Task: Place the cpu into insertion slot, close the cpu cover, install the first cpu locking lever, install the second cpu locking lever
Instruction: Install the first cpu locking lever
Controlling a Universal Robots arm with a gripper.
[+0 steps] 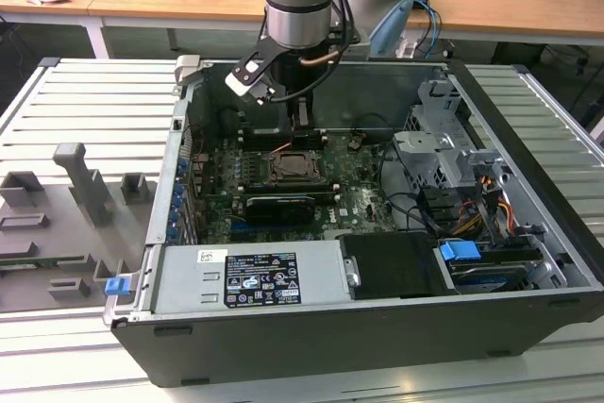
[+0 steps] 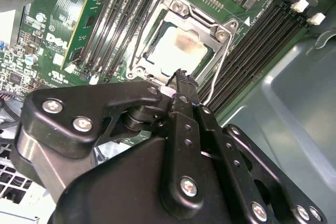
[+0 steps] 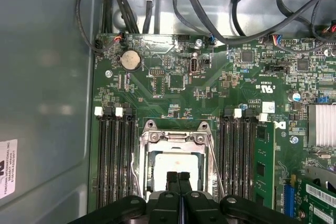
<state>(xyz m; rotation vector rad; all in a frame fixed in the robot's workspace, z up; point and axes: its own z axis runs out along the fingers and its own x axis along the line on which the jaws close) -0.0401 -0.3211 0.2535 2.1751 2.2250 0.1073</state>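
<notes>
Open computer case (image 1: pixel 528 139) on a ribbed bench, with the arm reaching down into it in the exterior view; the gripper (image 1: pixel 300 123) hangs just above the insertion slot (image 1: pixel 296 169). The slot sits mid-board on the green circuit board (image 3: pixel 173 93), between two banks of long black memory slots (image 3: pixel 113 156). In both wrist views the cpu (image 2: pixel 177 51) (image 3: pixel 173 162) lies flat in the slot, its pale top showing through the window of the cpu cover (image 2: pixel 202 23) (image 3: pixel 176 137); the cover lies down over it. A thin wire lever (image 2: pixel 216 80) runs along one side of the slot's rim. The gripper (image 2: pixel 181 73) (image 3: pixel 178 176) has its two black fingers pressed together with nothing between them; the tips stand over one edge of the cpu, and whether they touch it cannot be told.
</notes>
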